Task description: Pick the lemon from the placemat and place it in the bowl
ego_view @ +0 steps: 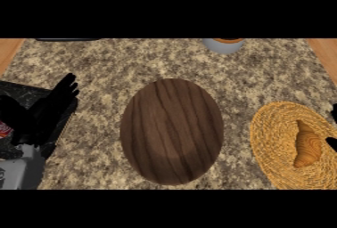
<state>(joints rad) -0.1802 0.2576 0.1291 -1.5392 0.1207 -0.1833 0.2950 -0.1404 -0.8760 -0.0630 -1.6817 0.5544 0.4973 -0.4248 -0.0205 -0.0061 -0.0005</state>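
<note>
A round woven straw placemat [273, 133] lies at the right of the stone counter. On it rests a golden-brown, croissant-shaped item [307, 144], not a yellow lemon. A dark wooden bowl [172, 131], seen as a tall oval, sits in the middle with nothing in it. My left hand [49, 111] stands at the left edge with straight fingers pointing up, well apart from the bowl and holding nothing. Only small black bits of my right hand [334, 143] show at the right edge, beside the placemat.
A grey cup with an orange top [223, 44] stands at the counter's far edge. A dark marbled slab [16, 91] lies under my left hand, with a red-and-white thing [3, 129] at the left edge. Light wood strips [324, 49] flank the counter.
</note>
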